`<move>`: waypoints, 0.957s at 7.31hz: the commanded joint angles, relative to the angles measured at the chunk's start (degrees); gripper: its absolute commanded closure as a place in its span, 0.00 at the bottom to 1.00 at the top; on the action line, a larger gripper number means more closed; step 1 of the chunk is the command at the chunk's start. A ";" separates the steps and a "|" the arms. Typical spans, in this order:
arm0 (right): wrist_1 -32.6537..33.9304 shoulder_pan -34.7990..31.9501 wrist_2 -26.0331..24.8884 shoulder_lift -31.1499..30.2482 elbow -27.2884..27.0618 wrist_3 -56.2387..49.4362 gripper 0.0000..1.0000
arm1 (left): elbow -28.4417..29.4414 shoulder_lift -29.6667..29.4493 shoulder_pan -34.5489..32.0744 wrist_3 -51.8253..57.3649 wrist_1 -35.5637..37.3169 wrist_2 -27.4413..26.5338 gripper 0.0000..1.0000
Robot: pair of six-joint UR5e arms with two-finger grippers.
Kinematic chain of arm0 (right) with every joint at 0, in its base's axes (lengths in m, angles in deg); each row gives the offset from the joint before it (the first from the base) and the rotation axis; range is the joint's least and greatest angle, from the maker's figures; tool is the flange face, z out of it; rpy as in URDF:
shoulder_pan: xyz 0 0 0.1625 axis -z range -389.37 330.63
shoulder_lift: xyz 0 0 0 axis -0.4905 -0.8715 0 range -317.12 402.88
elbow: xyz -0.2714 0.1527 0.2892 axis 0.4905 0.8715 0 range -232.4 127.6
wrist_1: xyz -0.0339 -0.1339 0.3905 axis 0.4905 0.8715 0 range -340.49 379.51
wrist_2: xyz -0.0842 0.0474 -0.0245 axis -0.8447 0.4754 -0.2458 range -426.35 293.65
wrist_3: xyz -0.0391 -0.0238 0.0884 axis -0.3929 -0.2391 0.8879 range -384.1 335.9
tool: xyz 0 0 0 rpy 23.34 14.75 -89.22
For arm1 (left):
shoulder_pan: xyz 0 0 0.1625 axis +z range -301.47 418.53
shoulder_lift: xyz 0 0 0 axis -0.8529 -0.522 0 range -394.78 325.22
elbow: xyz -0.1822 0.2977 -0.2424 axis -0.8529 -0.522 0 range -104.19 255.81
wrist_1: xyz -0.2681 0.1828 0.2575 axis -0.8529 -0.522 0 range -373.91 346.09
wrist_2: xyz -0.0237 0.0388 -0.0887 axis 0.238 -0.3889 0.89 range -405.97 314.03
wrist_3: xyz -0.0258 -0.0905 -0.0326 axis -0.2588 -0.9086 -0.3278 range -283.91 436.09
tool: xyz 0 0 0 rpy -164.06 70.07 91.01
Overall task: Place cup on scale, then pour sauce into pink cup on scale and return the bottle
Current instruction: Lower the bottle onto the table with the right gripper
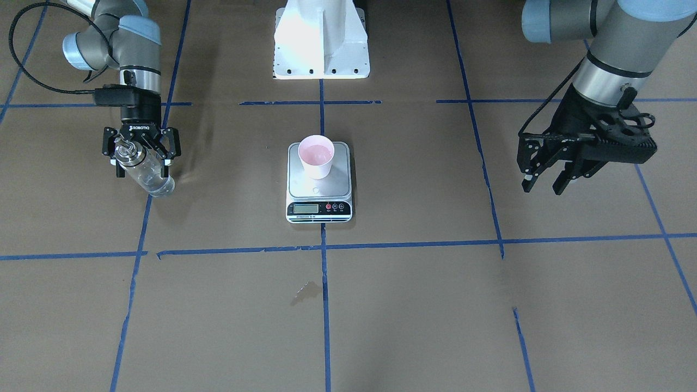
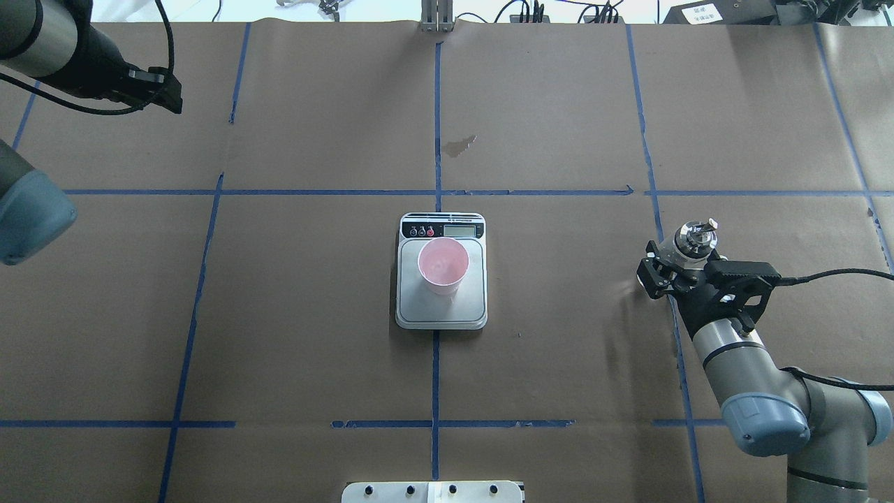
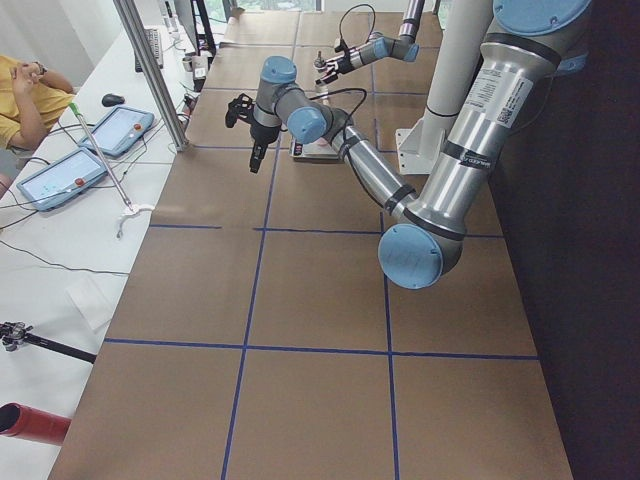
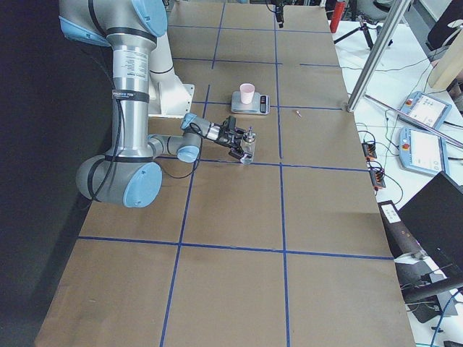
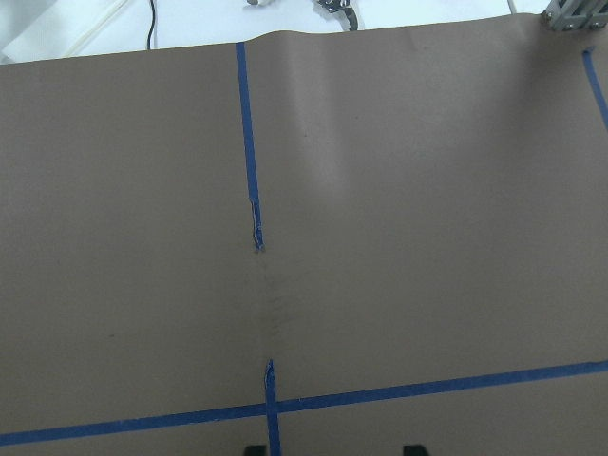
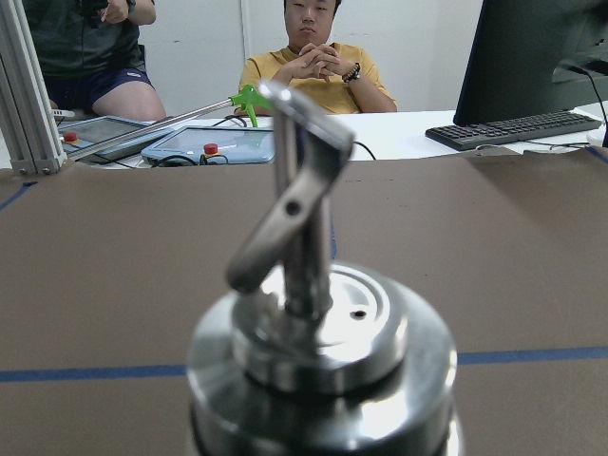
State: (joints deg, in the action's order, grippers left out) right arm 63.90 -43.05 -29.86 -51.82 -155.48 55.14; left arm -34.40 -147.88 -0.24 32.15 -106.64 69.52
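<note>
The pink cup (image 1: 316,156) stands upright on the steel platform of the scale (image 1: 319,188) at the table's middle; both also show in the overhead view, the cup (image 2: 443,265) on the scale (image 2: 441,307). The clear glass bottle (image 1: 142,170), with its silver spout cap (image 6: 304,285), stands upright on the brown paper, clear sauce (image 1: 157,184) showing in it. My right gripper (image 1: 140,165) is open, its fingers straddling the bottle's neck without closing on it. My left gripper (image 1: 544,182) is open and empty, hovering far off to the scale's other side.
The white robot pedestal (image 1: 321,43) stands behind the scale. A small pale patch (image 1: 306,291) marks the paper in front of it. Blue tape lines (image 1: 324,247) grid the table. Two operators (image 6: 313,57) sit beyond the table's far edge.
</note>
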 commanded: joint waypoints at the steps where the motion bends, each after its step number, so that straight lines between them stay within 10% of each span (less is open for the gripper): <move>1: -0.26 0.23 -1.16 -0.83 -0.19 0.30 0.00 | 0.00 0.07 -0.03 0.00 0.00 0.00 0.42; 7: -0.26 4.61 -4.75 -1.27 -0.81 0.30 0.00 | -0.71 0.60 -0.12 -0.18 0.00 0.00 0.42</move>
State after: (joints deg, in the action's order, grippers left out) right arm 63.65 -40.01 -33.32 -52.64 -156.13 55.44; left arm -35.14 -147.33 -0.33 31.99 -106.59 69.52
